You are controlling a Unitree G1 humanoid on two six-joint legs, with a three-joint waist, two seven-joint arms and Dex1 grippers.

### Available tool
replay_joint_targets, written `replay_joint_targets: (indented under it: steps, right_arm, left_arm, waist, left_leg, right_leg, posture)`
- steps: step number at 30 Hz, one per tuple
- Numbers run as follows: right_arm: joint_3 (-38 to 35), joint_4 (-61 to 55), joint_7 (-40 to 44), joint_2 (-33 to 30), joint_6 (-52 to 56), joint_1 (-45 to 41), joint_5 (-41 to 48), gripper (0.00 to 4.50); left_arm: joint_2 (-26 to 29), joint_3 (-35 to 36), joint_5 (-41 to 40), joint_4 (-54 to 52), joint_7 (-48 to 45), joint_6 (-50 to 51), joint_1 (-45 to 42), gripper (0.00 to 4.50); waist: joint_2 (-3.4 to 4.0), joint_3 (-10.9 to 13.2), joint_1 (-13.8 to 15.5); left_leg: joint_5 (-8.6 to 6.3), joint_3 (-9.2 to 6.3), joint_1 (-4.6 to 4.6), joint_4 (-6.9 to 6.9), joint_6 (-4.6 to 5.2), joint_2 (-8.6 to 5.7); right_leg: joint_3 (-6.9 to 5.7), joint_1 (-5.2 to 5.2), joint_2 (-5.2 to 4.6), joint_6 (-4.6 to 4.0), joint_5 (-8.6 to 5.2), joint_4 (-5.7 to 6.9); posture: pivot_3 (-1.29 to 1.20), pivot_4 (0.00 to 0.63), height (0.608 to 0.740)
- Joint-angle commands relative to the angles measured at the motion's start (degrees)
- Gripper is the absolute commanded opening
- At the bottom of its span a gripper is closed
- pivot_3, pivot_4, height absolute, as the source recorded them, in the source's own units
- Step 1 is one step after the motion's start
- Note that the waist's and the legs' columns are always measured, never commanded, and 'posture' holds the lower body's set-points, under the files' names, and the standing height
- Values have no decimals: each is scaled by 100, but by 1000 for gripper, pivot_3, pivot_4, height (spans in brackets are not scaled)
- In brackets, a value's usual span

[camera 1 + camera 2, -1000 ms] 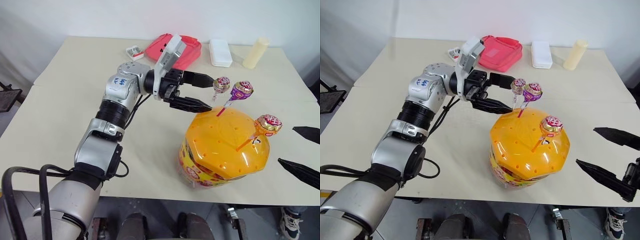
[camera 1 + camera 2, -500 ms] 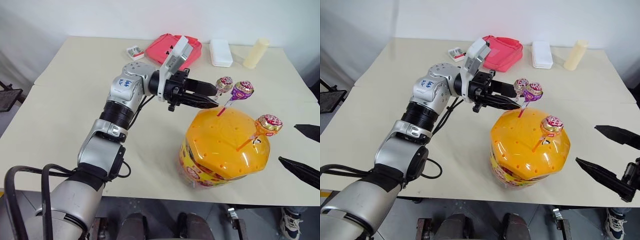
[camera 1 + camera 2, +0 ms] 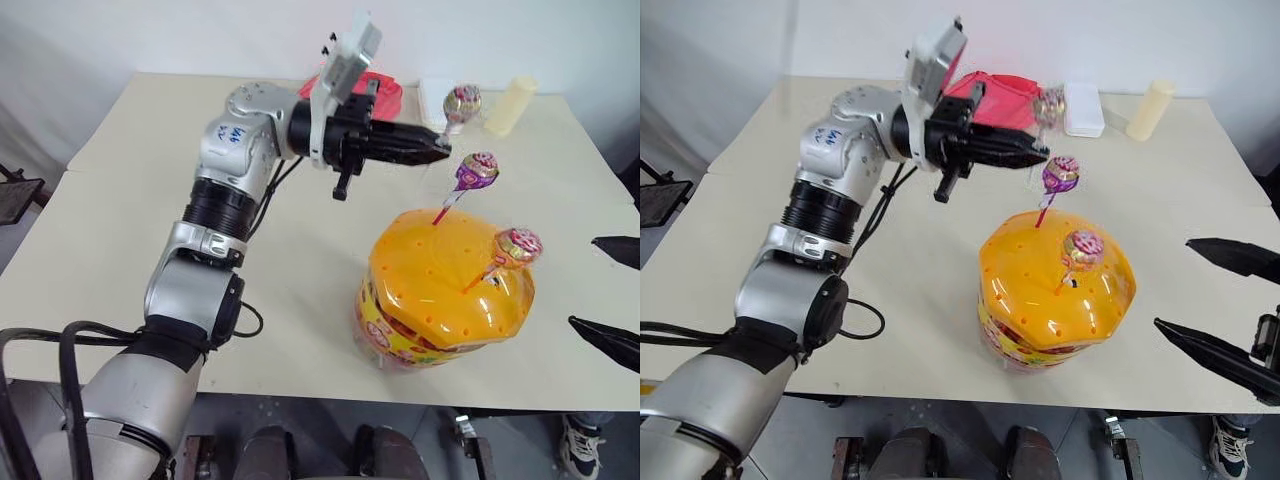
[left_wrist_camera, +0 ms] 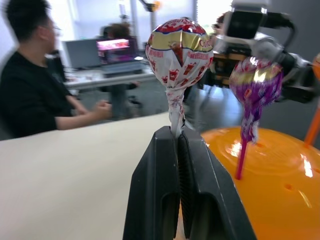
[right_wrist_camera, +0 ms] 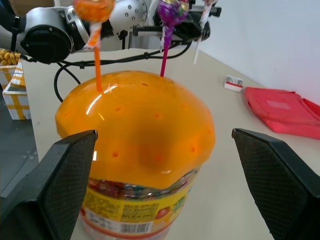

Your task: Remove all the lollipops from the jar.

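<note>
Left pincer (image 3: 440, 150) risen w/ pink lollipop (image 3: 461, 102) clamped, stick seemingly upright; right pincer (image 3: 1225, 305) agape.

Even, bright indoor light; soft, faint shadows on the cream tabletop (image 3: 120, 220). White glare patches on the orange domed plastic lid (image 3: 440, 280) and on the shiny pink-wrapped lollipop (image 4: 180, 47). Left wrist view: background person in a black shirt (image 4: 27, 95) and monitors blurred; purple-wrapped lollipop (image 4: 255, 82) soft, slightly smeared.
</note>
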Motion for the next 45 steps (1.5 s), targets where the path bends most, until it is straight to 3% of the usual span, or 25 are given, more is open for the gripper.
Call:
replay_joint_targets:
  steps: [1, 7, 18, 21, 33, 39, 45]
  right_arm:
    - [42, 184, 48, -136, -31, -134, -105, 4500]
    - [224, 506, 279, -344, -17, -428, -219, 4500]
    - [992, 1134, 509, -628, -64, -1128, -677, 4500]
    - [1434, 1428, 603, -735, -138, -1593, -832, 4500]
    - [1754, 1702, 805, -689, -155, -2053, -1187, 4500]
    - [1668, 1671, 782, -644, -149, -2030, -1261, 4500]
    - [1522, 1529, 700, -565, -111, -1888, -1268, 4500]
  left_arm:
    - [311, 164, 218, -156, 808, 484, -255, 52]
    - [1235, -61, 953, -237, 2152, 2196, -124, 52]
    - [2573, -244, 1906, -362, 4033, 5346, 1153, 52]
    - [2930, -447, 2056, -447, 4323, 5956, 1433, 694]
    - [3472, -566, 1439, -1654, 4161, 6604, 1177, 4468]
    - [3628, -798, 795, -2292, 3484, 6424, 748, 4491]
    - [3425, -531, -137, -3265, 2586, 5814, 929, 4491]
  waist:
    - [0, 0, 6]
    - [1, 0, -16]
    - [-4, 3, -39]
    - [-16, 9, -29]
    - [-22, 13, -13]
    - [-24, 14, -5]
    - [-25, 15, 8]
  left_leg:
    - [0, -1, 0, 0, 0, 0]
    - [0, -1, 1, -2, 0, 0]
    - [0, 0, 0, 0, -1, 1]
    - [0, -2, -1, 3, -1, 2]
    - [0, -2, -3, 8, -1, 2]
    - [0, 0, -3, 8, -1, 1]
    - [0, 3, -1, 9, -1, 2]
  right_leg:
    - [0, 0, 0, 0, 0, 0]
    - [0, -2, 0, 0, 0, 4]
    - [3, -8, 2, 0, 0, 12]
    - [2, -8, 1, 0, 0, 17]
    - [3, -12, -1, -1, 0, 30]
    - [5, -12, -2, -1, -1, 32]
    - [11, -13, -2, -1, 0, 34]
  posture:
    - [0, 150, 740]
    - [0, 150, 740]
    - [0, 150, 740]
    - [0, 150, 740]
    - [0, 150, 740]
    - [0, 150, 740]
    - [0, 150, 740]
